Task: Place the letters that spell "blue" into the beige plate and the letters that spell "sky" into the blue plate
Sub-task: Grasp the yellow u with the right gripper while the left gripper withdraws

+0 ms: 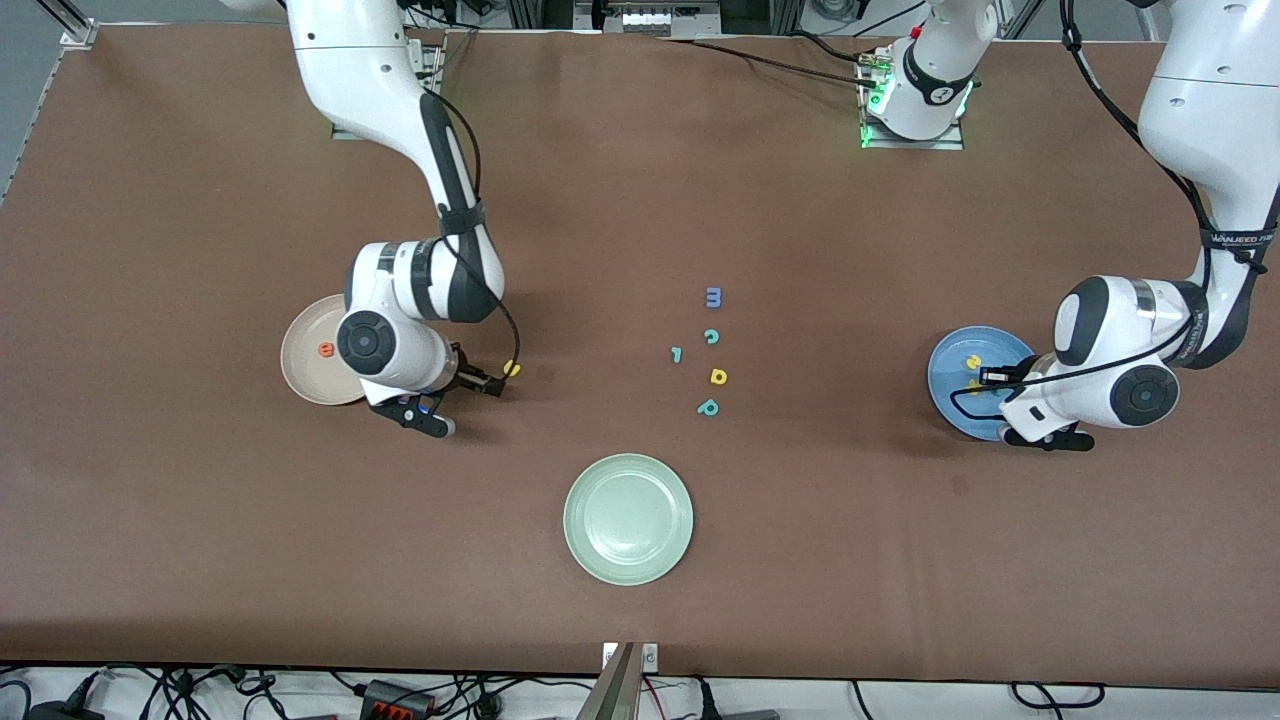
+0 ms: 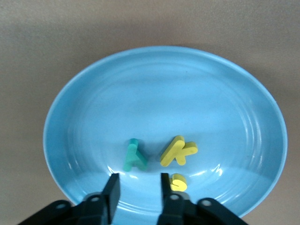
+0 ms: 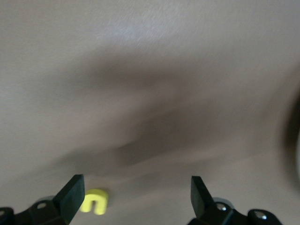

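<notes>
The blue plate [image 1: 950, 400] lies at the left arm's end of the table. In it lie a teal "y" [image 2: 134, 155], a yellow "k" [image 2: 178, 151] and a yellow "s" [image 2: 178, 182]. My left gripper [image 2: 138, 187] hovers low over this plate [image 2: 164, 93], open, with nothing between its fingers. The beige plate [image 1: 305, 378] at the right arm's end holds an orange "e" [image 1: 325, 350]. My right gripper [image 1: 492, 384] is open, low over the table beside that plate. A yellow "u" [image 3: 95, 200] lies on the table [image 1: 511, 369] close to one finger. A green "l" [image 1: 676, 354] lies mid-table.
Around the "l" in the middle of the table lie a blue "m" [image 1: 713, 296], a teal "c" [image 1: 711, 337], a rounded yellow letter [image 1: 718, 376] and a teal "p" [image 1: 708, 407]. A pale green plate [image 1: 628, 518] sits nearer the front camera than these letters.
</notes>
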### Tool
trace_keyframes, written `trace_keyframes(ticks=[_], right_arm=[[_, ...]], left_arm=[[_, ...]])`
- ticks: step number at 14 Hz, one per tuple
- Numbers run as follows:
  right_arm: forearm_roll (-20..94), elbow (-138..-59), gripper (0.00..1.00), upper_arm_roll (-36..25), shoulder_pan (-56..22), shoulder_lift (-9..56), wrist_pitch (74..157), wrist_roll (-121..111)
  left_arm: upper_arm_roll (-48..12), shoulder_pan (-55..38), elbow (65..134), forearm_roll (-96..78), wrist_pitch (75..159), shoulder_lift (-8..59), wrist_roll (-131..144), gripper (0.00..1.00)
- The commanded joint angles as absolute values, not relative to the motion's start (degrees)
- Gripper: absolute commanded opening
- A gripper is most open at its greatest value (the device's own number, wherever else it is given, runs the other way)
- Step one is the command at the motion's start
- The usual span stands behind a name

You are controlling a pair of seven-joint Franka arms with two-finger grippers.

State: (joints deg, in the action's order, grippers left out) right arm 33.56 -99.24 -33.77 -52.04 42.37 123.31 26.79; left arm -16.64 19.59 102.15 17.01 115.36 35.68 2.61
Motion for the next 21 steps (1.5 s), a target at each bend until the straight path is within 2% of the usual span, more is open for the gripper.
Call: trace_keyframes(ticks=[1,5,8,11,13,14,15,16,18,21], right_arm=[[34.5,-98.6,1.0,-33.7,-54.3,43.0,125.7,32.1],[35.4,-99.4,1.0,-32.4,-55.2,43.6,130.0,34.9],[35.4,-99.6,0.96,-32.5,-56.3,43.8,130.0,35.1],[35.4,-99.6,0.77,-32.5,-56.3,44.2,130.2,35.2],[35.4,-99.7,0.63,-32.4,-56.4,44.2,130.6,35.2],[35.4,-99.7,0.49,-32.4,-56.4,44.2,130.5,35.1],[35.4,-99.7,0.46,-32.4,-56.5,44.2,130.5,34.8],[35.4,-99.7,0.43,-32.4,-56.6,44.2,130.5,34.8],[35.4,-99.7,0.43,-32.4,-57.0,44.2,130.5,34.9],[35.6,-99.7,0.43,-32.4,-57.0,44.2,130.5,35.2]], left_arm=[[-17.6,18.8,103.7,17.9,114.9,30.9,1.8,1.0],[-22.6,18.5,97.9,17.9,106.2,27.1,1.6,1.0],[-26.6,18.5,88.9,17.8,98.1,26.9,1.9,1.0],[-28.9,18.5,80.6,17.4,92.7,26.9,1.8,1.0],[-29.7,18.5,74.8,16.8,86.3,26.9,1.6,1.0],[-30.0,18.8,72.6,15.1,84.1,26.9,1.6,1.0],[-29.9,19.1,70.9,13.2,83.0,26.9,1.6,1.0],[-29.3,19.1,70.7,12.1,82.8,25.3,1.5,1.0],[-26.7,17.7,72.0,11.9,83.0,23.4,-1.8,1.0],[-13.1,8.6,75.4,5.2,83.7,18.1,-4.7,1.0]])
